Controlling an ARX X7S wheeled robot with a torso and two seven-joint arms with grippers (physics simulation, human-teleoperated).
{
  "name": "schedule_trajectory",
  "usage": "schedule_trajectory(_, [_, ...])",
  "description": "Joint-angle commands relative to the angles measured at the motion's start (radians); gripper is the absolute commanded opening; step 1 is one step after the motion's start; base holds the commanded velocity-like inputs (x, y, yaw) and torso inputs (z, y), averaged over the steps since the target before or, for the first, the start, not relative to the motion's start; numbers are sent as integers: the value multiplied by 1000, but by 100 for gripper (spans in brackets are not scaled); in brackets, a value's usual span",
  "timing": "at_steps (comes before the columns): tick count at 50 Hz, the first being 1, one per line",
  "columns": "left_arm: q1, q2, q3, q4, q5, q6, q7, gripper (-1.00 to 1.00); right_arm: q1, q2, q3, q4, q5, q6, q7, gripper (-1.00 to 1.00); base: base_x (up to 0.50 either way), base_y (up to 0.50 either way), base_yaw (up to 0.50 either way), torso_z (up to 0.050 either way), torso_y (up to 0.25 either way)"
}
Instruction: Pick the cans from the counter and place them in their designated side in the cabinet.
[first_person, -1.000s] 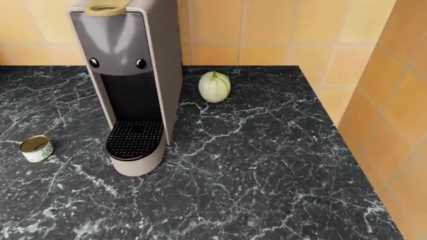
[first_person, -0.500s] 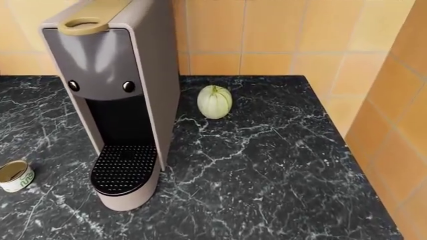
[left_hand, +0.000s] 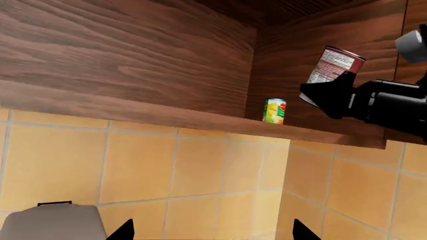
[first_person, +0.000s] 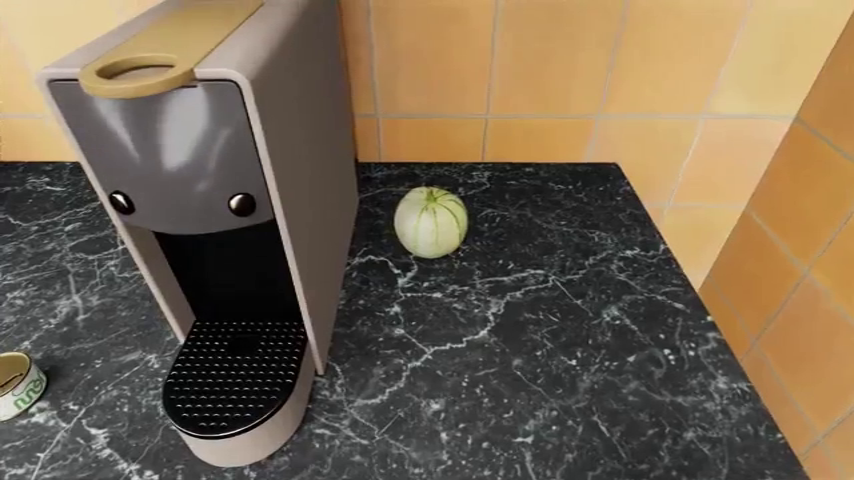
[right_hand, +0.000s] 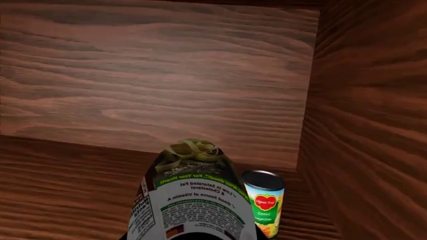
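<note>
**A:** Where is the right gripper (left_hand: 333, 97)?

**B:** Up at the open cabinet (right_hand: 167, 75). Its black fingers are closed on the tall can (right_hand: 193, 205), and the can tilts. It is out at the front edge of the shelf (left_hand: 200, 117), and I cannot tell if it is over the shelf or just outside it.

**A:** Is there room in there?

**B:** Yes. The wood floor beyond the can is bare back to the back wall. The side wall is close by, and a small yellow-green can (right_hand: 263, 202) stands upright between the tall can and that wall.

**A:** And the left gripper (left_hand: 212, 231)?

**B:** Only two dark tips show, spread wide apart, with nothing between them. It faces the tiled wall (left_hand: 200, 170) under the shelf.

**A:** The other can?

**B:** The short can (first_person: 14, 385) sits down on the counter (first_person: 534, 340), far below both grippers, beside the coffee machine (first_person: 220, 220). A green squash (first_person: 431, 221) sits near the machine's other side.
</note>
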Motion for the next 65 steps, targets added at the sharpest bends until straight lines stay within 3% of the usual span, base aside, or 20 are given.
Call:
schedule_trajectory(1, [-57, -6, 36, -16, -37, -1, -24, 100, 7, 1, -5, -5, 0, -5, -5, -100, 219, 1, 0, 0, 0])
schedule_trajectory(4, [-54, -8, 34, -15, -35, -1, -20, 100, 7, 1, -5, -5, 0, -5, -5, -100, 220, 1, 0, 0, 0])
schedule_trajectory(5, [-54, -9, 34, -15, -35, 0, -19, 100, 7, 1, -5, -5, 0, -5, -5, 100, 102, 1, 0, 0, 0])
schedule_trajectory(33, [-58, -17, 43, -10, -26, 3, -9, 100, 7, 1, -5, -5, 0, -5, -5, 100, -1, 0, 0, 0, 0])
schedule_trajectory(65, [-72, -28, 49, -6, -19, 4, 5, 100, 7, 1, -5, -5, 0, -5, -5, 100, -209, 60, 0, 0, 0])
